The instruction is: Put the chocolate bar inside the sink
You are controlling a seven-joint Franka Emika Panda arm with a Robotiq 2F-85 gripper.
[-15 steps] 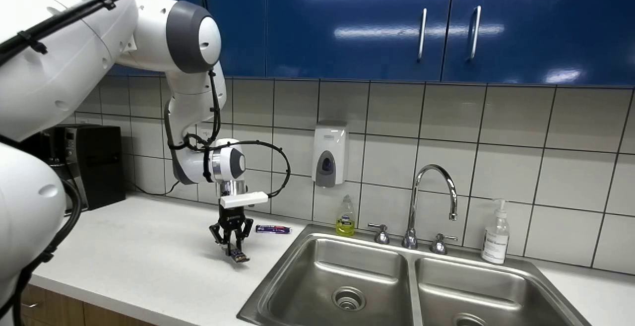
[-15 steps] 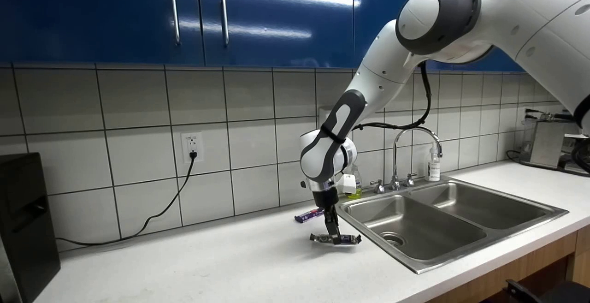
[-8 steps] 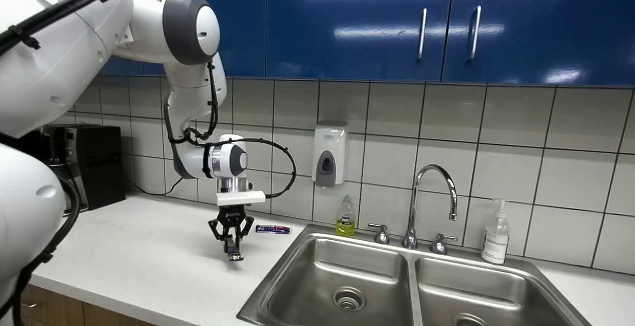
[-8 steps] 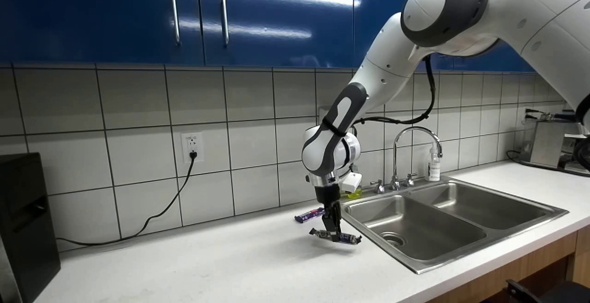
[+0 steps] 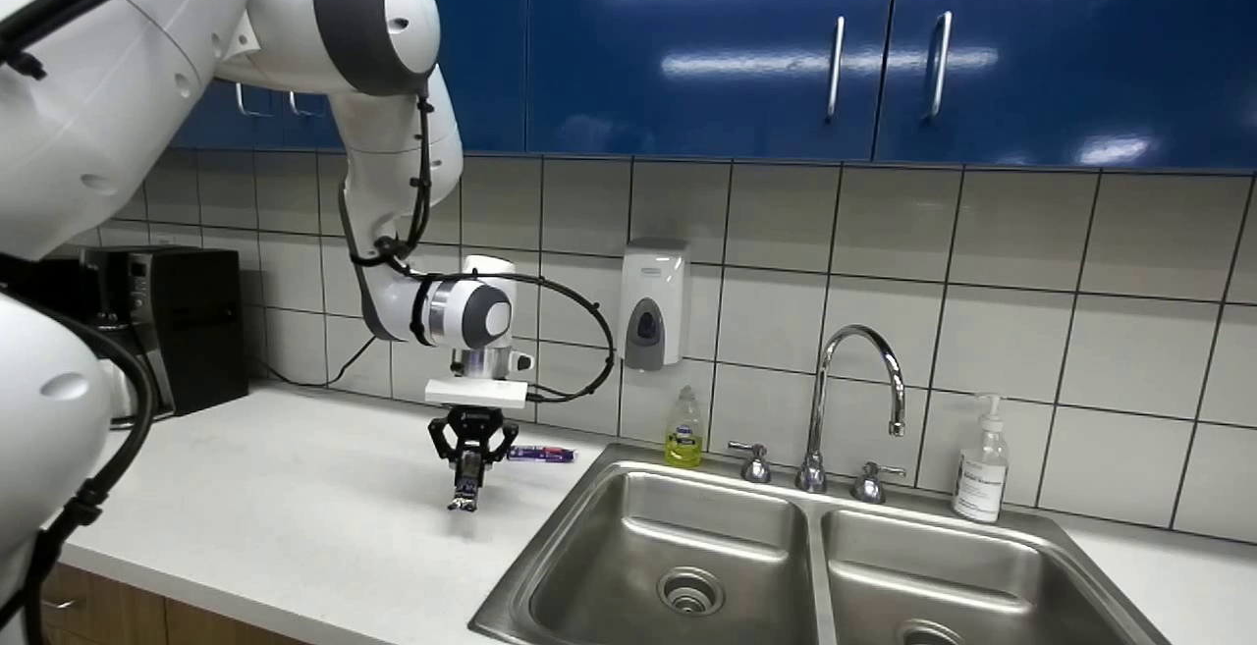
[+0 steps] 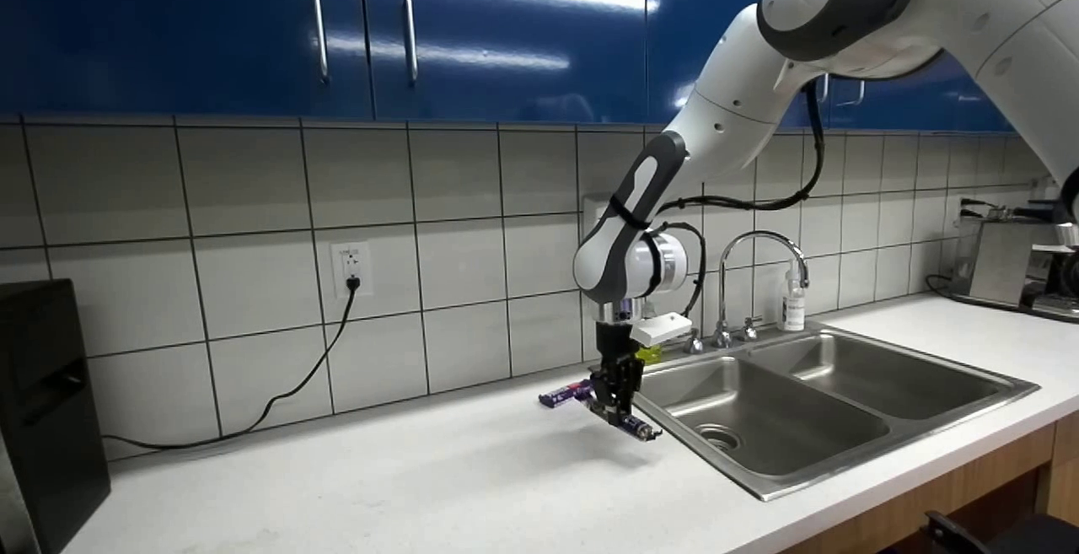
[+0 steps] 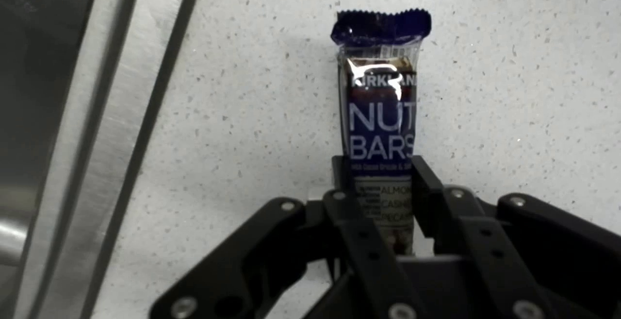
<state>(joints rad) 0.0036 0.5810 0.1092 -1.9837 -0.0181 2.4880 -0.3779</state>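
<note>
The chocolate bar, in a dark blue "Nut Bars" wrapper with a clear part, is in my gripper in the wrist view (image 7: 381, 115). My gripper (image 7: 380, 168) is shut on it near its middle, one finger on each long side. In both exterior views my gripper (image 5: 467, 476) (image 6: 622, 417) holds the bar (image 5: 464, 505) (image 6: 638, 428) a little above the counter, beside the sink. The sink's steel rim (image 5: 560, 529) (image 6: 830, 464) also runs along the left of the wrist view (image 7: 121, 91). The bar's lower end is hidden by my gripper.
A second, purple-wrapped bar (image 5: 545, 454) (image 6: 560, 395) lies on the counter by the wall, behind my gripper. A yellow soap bottle (image 5: 684, 439), a tall faucet (image 5: 817, 419) and a pump bottle (image 5: 982, 473) stand behind the sink. A black machine (image 5: 187, 331) stands at the counter's far end.
My gripper has risen slightly and turned about the vertical with the chocolate bar in it. It has barely shifted sideways. The purple-wrapped bar has not moved.
</note>
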